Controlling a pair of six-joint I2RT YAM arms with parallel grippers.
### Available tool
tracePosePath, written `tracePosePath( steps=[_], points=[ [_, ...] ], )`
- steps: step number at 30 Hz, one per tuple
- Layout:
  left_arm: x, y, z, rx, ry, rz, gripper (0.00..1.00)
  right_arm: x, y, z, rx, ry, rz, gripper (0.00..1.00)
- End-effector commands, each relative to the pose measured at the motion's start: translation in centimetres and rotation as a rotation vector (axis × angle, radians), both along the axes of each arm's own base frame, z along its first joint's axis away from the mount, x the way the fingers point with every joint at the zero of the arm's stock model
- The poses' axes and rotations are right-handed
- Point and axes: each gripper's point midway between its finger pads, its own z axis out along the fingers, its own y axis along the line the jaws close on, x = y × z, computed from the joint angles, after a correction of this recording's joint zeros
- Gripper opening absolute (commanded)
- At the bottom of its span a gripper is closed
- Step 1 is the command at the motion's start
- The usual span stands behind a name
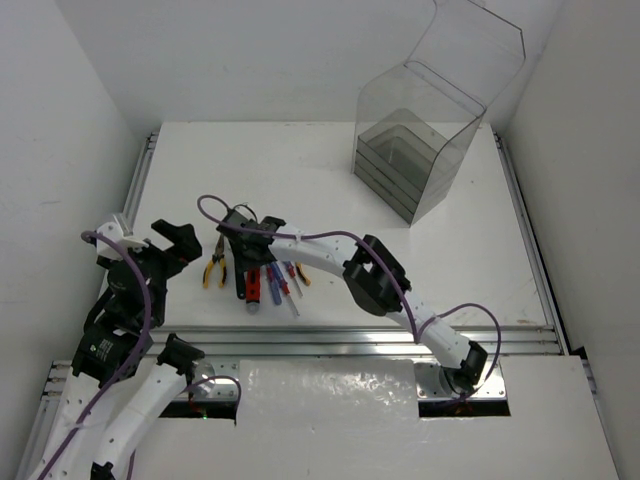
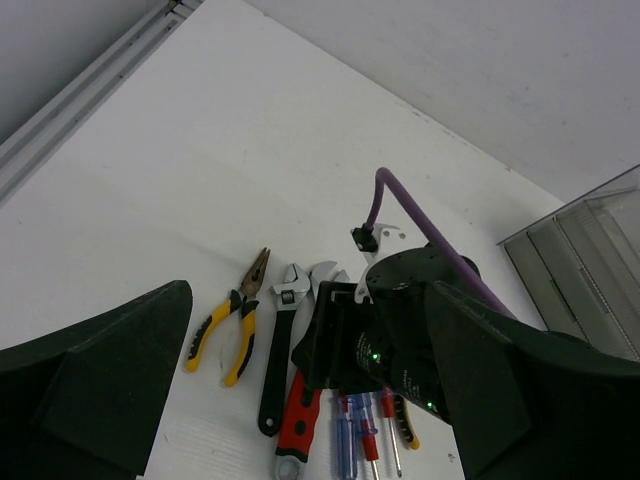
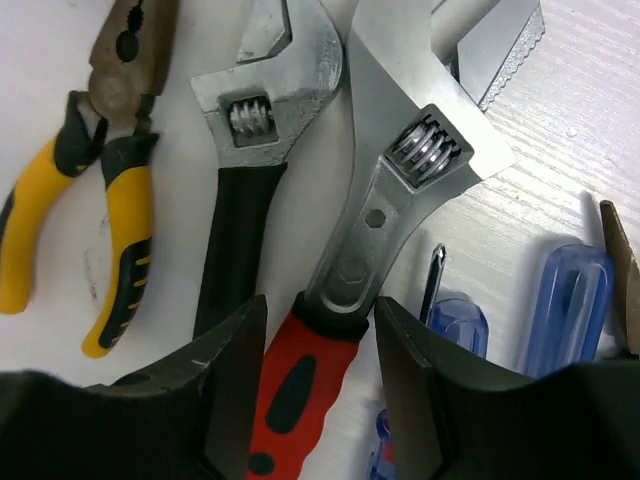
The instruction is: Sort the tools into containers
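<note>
The tools lie in a row on the white table. In the right wrist view they are yellow pliers [image 3: 110,220], a black-handled wrench [image 3: 240,220], a red-handled wrench [image 3: 290,400] and blue screwdrivers [image 3: 570,300]. My right gripper [image 3: 320,370] is open, low over the row, its fingers [image 3: 230,380] on either side of the red wrench's handle top. In the top view it [image 1: 245,262] covers part of the row. My left gripper [image 1: 175,245] is open and empty, left of the pliers [image 1: 214,272]. The grey trays [image 1: 400,160] sit inside the clear box [image 1: 445,150] at the back right.
The box's curved cover [image 1: 480,45] stands open above it. A second pair of yellow pliers [image 1: 300,272] lies at the right end of the row. A purple cable [image 2: 400,200] loops over the right wrist. Metal rails [image 1: 350,340] run along the table's near edge.
</note>
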Motion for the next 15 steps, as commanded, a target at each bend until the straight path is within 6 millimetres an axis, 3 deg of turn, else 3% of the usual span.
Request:
tracePosePath(
  steps=[1,7,12,15],
  points=[
    [0.0,0.0,1.4,-0.015,-0.046,-0.005,1.00,1.3,-0.4,-0.4,-0.012,-0.043,-0.058,0.48],
    [0.1,-0.2,1.4,-0.012,-0.048,-0.015,1.00,2.7,-0.8,-1.2,-0.052,-0.086,-0.069,0.47],
    [0.0,-0.3,1.5,-0.011,-0.052,-0.022,1.00,3.5,-2.7,-4.3,-0.137,-0.085,-0.070,0.45],
    [0.1,-0.3,1.5,-0.012,-0.056,-0.027,1.00,3.5,-3.6,-5.4,-0.173,-0.076,-0.069,0.39]
  ],
)
